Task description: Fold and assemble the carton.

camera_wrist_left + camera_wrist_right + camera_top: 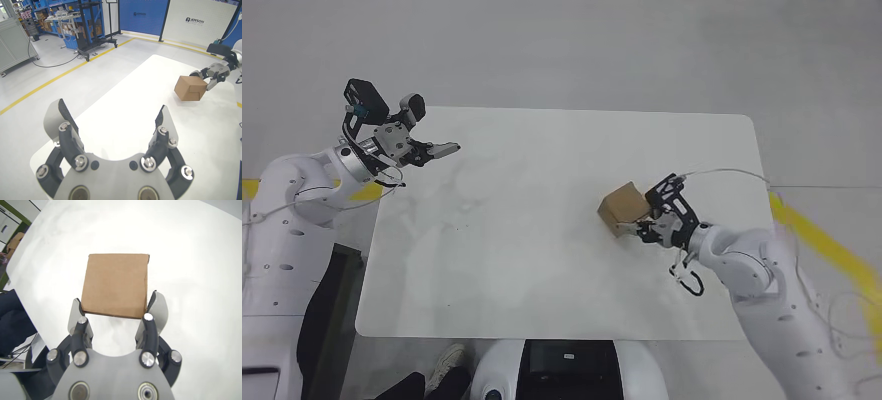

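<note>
**Item:** small brown cube-shaped cardboard carton [115, 285], flaps folded in and interlocked on one face.

**Location:** directly ahead of the right gripper [115, 307], near edge caught between its fingers [158, 306]. Tilted above the white rounded-corner table [542, 280]. Its lower edge is clear of the tabletop.

**Tool, right:** clamped on the carton, one finger at each near corner. Plain face uppermost, flapped face turned away from the palm, toward the other arm.

**Tool, left:** left gripper [111, 106] spread wide, nothing held. Carton far ahead of it, well apart, across the table.

**Governing relation:** carton inside the right grasp, beyond the left's reach as posed. Right arm nearer by far. No marked long axis, form near-cubic.

**Assessment:** assembly judged nearly complete. Setting down or pressing the flaps probably a job for the right arm.
</note>
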Robot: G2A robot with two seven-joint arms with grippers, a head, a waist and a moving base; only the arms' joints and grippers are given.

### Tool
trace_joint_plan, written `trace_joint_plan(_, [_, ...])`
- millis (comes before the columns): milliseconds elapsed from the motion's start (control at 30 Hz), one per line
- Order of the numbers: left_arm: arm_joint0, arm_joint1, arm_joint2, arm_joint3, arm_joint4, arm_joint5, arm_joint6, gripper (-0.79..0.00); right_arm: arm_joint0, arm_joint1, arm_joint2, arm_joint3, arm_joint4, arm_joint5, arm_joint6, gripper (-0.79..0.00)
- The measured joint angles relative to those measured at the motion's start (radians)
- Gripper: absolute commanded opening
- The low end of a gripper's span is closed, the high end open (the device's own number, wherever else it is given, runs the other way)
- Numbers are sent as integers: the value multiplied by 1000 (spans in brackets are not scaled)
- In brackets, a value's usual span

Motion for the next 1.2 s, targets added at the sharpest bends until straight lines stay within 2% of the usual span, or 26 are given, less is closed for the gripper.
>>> trace_joint_plan(100, [0,0,0,0,0,0,0,0,-5,-2,-20,12,-43,17,-43,-785])
trace_joint_plan(267, [0,0,0,0,0,0,0,0,-3,-6,-43,35,-46,26,-65,-693])
trace_joint_plan(367, [0,0,0,0,0,0,0,0,4,-8,-53,47,-40,25,-62,-403])
trace_joint_plan(400, [0,0,0,0,0,0,0,0,6,-8,-58,49,-41,26,-61,0])
trace_joint_plan(633, [0,0,0,0,0,0,0,0,5,-10,-84,33,-67,32,-61,0])
trace_joint_plan(733, [0,0,0,0,0,0,0,0,-3,-10,-74,13,2,6,-65,0])
trace_joint_plan(933, [0,0,0,0,0,0,0,0,-35,3,37,-37,175,-46,-87,0])
trace_joint_plan(1100, [0,0,0,0,0,0,0,0,-46,12,135,-6,165,-22,-161,0])
trace_joint_plan(1200, [0,0,0,0,0,0,0,0,-33,14,169,36,107,2,-228,0])
